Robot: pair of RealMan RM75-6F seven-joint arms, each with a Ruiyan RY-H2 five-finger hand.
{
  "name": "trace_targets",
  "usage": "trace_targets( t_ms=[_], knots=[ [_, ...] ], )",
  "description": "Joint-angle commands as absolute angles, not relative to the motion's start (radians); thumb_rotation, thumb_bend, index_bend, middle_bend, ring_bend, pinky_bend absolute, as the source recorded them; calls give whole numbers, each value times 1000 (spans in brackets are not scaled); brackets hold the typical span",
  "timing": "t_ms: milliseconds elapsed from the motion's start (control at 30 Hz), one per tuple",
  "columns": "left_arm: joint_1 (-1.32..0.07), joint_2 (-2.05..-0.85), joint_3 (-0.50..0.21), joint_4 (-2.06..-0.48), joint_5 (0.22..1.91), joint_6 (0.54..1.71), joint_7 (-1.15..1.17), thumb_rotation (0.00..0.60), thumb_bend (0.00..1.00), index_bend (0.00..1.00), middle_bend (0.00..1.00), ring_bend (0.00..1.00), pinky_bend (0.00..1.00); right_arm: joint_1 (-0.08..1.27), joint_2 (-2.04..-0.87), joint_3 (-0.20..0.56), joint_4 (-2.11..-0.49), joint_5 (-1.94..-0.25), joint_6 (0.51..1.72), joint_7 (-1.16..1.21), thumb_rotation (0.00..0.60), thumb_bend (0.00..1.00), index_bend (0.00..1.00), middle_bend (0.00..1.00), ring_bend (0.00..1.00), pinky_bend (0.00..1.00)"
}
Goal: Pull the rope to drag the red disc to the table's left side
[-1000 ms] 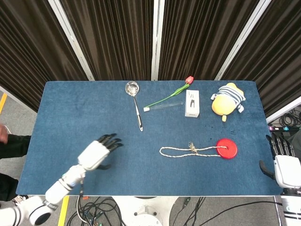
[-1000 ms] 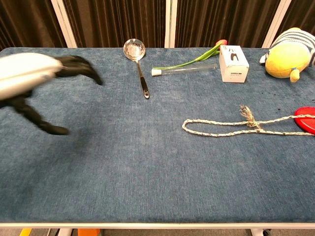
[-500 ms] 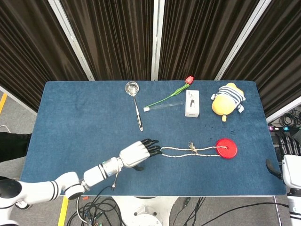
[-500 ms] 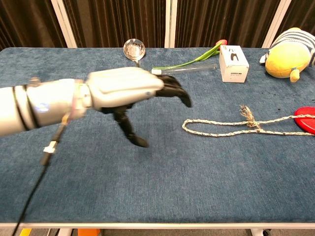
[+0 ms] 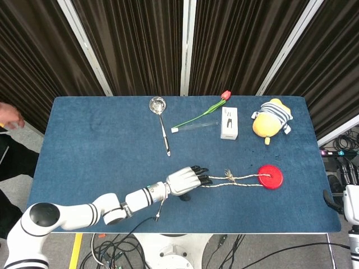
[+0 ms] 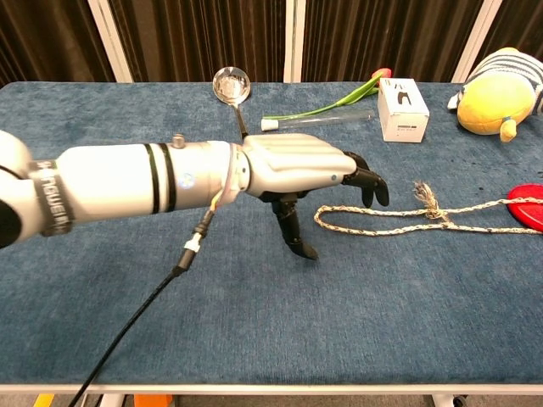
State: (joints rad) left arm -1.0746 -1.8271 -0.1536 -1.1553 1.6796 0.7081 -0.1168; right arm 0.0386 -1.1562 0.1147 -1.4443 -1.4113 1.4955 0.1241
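Note:
A red disc (image 5: pixel 270 176) lies on the blue table toward its right side; only its edge (image 6: pixel 530 206) shows in the chest view. A pale braided rope (image 5: pixel 241 179) runs left from the disc as a long loop with a knot (image 6: pixel 428 202). My left hand (image 5: pixel 187 180) reaches over the loop's left end (image 6: pixel 327 219), fingers spread and pointing right, thumb below them; it holds nothing. My right hand (image 5: pixel 350 203) is partly visible off the table's right edge.
Along the back of the table (image 5: pixel 84 145) lie a metal ladle (image 5: pixel 161 124), a tulip (image 5: pixel 205 110) beside a clear tube (image 5: pixel 196 126), a white box (image 5: pixel 229 123) and a yellow plush toy (image 5: pixel 271 121). A black cable (image 6: pixel 136 322) hangs from my left forearm.
My left arm has swept right across the table, from its left front area to the rope's left end. The rope and disc have not moved. My right hand has moved further out of view.

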Motion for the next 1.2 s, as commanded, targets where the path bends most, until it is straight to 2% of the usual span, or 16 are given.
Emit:
trace_targets(
  t_ms=[33, 167, 400, 633, 900, 1200],
  knots=[
    [-1097, -1850, -142, -1117, 1661, 691, -136, 600, 166, 174, 225, 80, 190, 36, -1156, 115, -1436, -1408, 1494, 132, 600, 269, 0, 0, 0, 0],
    [-1109, -1857, -132, -1089, 1645, 686, -146, 600, 166, 174, 285, 80, 190, 34, -1158, 117, -1425, -1402, 1490, 144, 600, 269, 0, 0, 0, 0],
    [-1124, -1862, -103, -1063, 1632, 678, -137, 600, 166, 175, 312, 80, 191, 28, -1155, 122, -1418, -1397, 1496, 158, 600, 270, 0, 0, 0, 0],
    [-1127, -1846, -86, -1078, 1619, 688, -131, 600, 167, 174, 431, 80, 192, 27, -1157, 123, -1415, -1393, 1491, 161, 600, 271, 0, 0, 0, 0],
    [-1128, -1837, -74, -1089, 1593, 682, -114, 600, 176, 174, 602, 162, 197, 29, -1159, 123, -1413, -1390, 1482, 155, 600, 270, 0, 0, 0, 0],
    [-1128, -1824, -68, -1112, 1575, 688, -100, 600, 199, 174, 717, 220, 196, 30, -1161, 123, -1415, -1385, 1473, 148, 600, 270, 0, 0, 0, 0]
  ],
)
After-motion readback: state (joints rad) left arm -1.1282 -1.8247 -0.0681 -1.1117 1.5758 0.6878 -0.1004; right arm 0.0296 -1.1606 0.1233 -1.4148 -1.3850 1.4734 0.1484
